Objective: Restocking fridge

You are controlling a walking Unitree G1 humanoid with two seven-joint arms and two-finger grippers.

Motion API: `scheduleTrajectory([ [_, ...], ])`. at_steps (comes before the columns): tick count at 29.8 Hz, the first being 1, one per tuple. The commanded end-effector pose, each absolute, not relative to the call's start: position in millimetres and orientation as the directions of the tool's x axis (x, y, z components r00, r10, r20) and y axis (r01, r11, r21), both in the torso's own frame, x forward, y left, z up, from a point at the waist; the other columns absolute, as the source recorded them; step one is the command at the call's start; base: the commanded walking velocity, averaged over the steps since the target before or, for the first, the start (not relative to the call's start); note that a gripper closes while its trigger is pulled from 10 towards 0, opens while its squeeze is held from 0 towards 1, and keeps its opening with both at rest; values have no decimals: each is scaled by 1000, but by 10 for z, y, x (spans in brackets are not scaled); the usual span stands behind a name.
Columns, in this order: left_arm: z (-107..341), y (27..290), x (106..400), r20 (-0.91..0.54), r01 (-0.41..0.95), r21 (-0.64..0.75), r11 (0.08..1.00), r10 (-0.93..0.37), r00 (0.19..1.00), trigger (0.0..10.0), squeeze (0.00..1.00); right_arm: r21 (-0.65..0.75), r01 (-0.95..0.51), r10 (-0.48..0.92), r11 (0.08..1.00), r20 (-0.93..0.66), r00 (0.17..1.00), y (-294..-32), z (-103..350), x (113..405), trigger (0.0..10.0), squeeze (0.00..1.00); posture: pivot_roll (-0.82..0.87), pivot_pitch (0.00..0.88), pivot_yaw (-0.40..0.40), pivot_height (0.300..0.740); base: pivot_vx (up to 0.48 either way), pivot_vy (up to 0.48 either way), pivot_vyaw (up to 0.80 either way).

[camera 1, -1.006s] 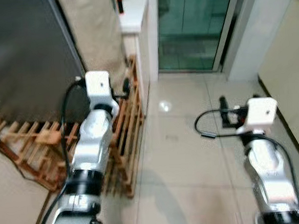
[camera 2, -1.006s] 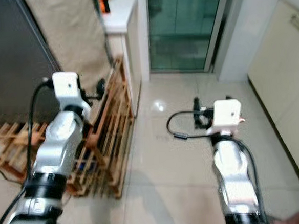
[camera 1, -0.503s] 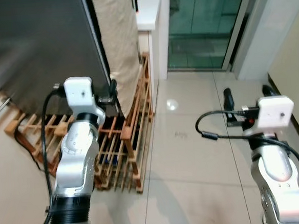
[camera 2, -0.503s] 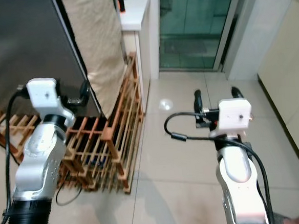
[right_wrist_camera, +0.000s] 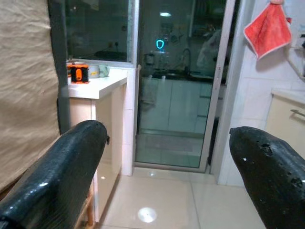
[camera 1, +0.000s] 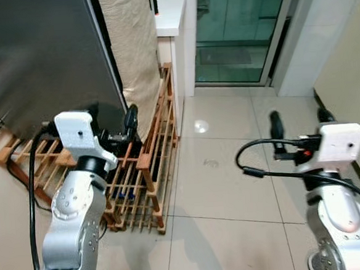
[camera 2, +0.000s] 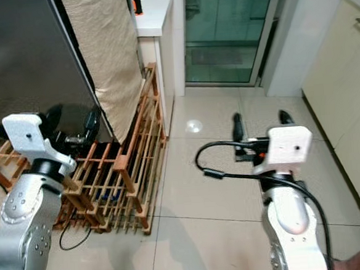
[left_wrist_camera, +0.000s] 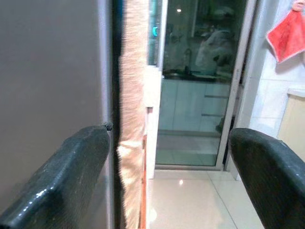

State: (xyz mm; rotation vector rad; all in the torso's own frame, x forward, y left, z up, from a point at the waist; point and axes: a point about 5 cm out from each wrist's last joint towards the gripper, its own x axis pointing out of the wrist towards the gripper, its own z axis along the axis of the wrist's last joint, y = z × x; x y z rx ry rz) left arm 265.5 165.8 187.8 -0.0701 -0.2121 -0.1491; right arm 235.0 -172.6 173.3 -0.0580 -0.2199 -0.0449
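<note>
The left arm is bent at the elbow and raised in front of the body, its white wrist block tilted, with the left gripper [camera 1: 128, 121] pointing forward at the lower edge of the fridge [camera 1: 38, 52], whose dark grey door stands closed. Its fingers [left_wrist_camera: 62, 181] are spread wide with nothing between them; in the left wrist view one finger lies right against the fridge's front corner and the other hangs in open air out from it. Just beyond that corner, ahead of the left gripper, a beige woven cloth [camera 1: 133, 33] hangs down the fridge's side. Below and just in front of the left gripper sits a wooden slatted rack [camera 1: 142, 174] on the tiled floor [camera 1: 221, 188], leaning along the base of the fridge and the cloth. The right arm is likewise bent and held up, forearm rising to a white wrist block with a black cable looping off it. The right gripper [camera 1: 296, 122] points forward over bare floor, well apart from the fridge, its two black fingers [camera 1: 276, 125] standing wide apart and empty. Ahead of the right gripper is a glass sliding door [camera 1: 241, 32], and off toward the fridge side of it a white counter [right_wrist_camera: 97, 86] carries a small orange object [right_wrist_camera: 77, 72]. A red cloth [right_wrist_camera: 269, 28] hangs on the wall on the far side of the right gripper from the fridge, above a cream cabinet [camera 2: 348, 67].
</note>
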Motion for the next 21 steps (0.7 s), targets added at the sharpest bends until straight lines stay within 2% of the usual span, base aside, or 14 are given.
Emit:
scheduleTrajectory([
  [1,1889,1622,2698,202,158,-37,987,-148,968,10000,0,-46,79,-67,996,221,973,-1781,1768,2391,10000,0,-134,0,47,740,442,0,0],
  [6,1878,1632,2741,177,105,-73,992,-90,980,10000,0,-59,67,-53,996,218,974,-1754,1764,2415,10000,0,-139,0,51,740,460,0,0],
  [13,1854,1619,2803,140,73,-50,996,-66,988,10000,0,-80,57,-39,995,207,978,-1754,1747,2476,10000,0,-151,0,53,740,476,0,0],
  [21,1879,1697,2862,150,-12,-65,998,22,988,10000,0,-99,39,-17,994,210,978,-1756,1750,2538,10000,0,-152,0,49,740,0,0,0],
])
